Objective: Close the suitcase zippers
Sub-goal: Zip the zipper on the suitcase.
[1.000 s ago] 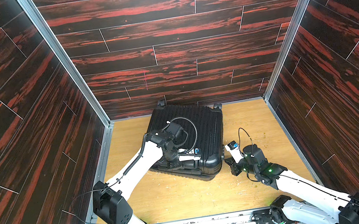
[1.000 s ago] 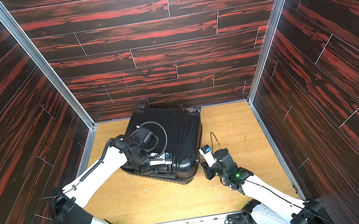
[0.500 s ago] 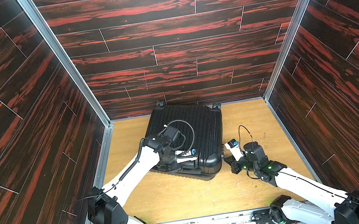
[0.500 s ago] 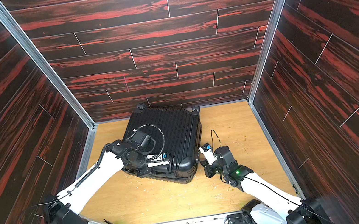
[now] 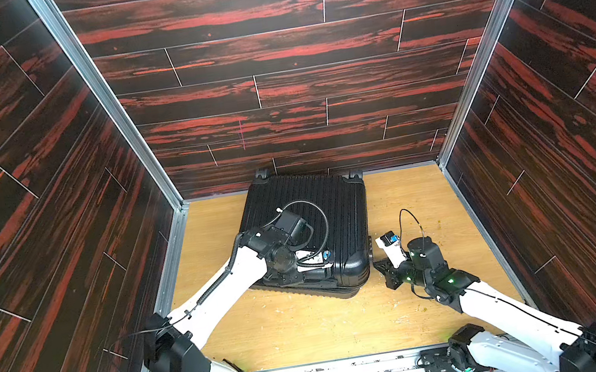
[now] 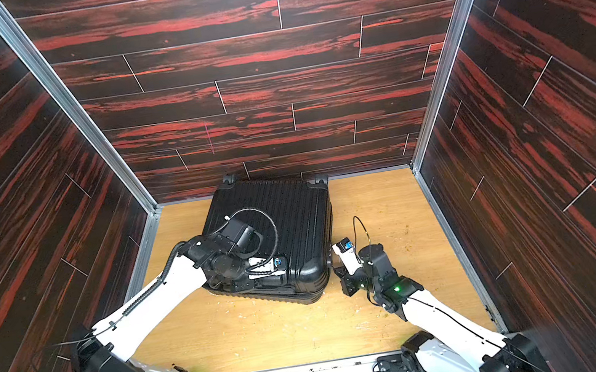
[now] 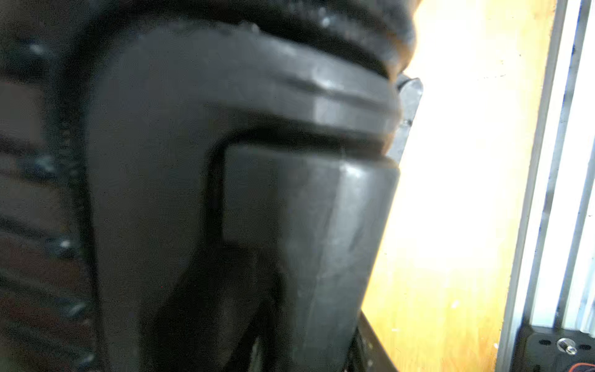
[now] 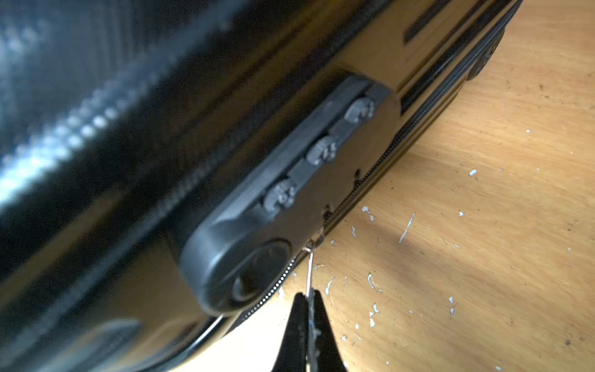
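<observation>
Because the right gripper [image 8: 307, 310] has its fingertips pressed together on the thin metal zipper pull [image 8: 309, 270], we judge the step in hand to be dragging a slider along the zippers [image 8: 383, 154]. The pull runs taut from the tips up to the rim seam. It meets the seam just beside the rounded end of the combination lock [image 8: 289, 180] on the side wall of the suitcase [image 5: 312, 209].

Further out, the suitcase lies flat on the wooden floor [image 5: 310, 333], left of centre, with its shells together and its wheels toward the back wall [image 5: 295, 95]. Its near corner is just beside the right arm's wrist.

The left gripper [image 5: 294, 277] is down at the near edge of the top shell. Its wrist view is filled by a blurred black moulding [image 7: 289, 193] and dark fingertips show at the bottom edge on either side of it, but we cannot tell whether they are clamped on it. We take it to be bracing the case.

We also cannot tell how much of the track is already meshed, since the seam is black on black and partly blurred.

As we read it, the next move calls for a draw along the line of the seam, low and parallel to the floor. Pulling outward could slip the thin pull from the tips or slide the case. The left arm should hold the shell down while the right one draws.
</observation>
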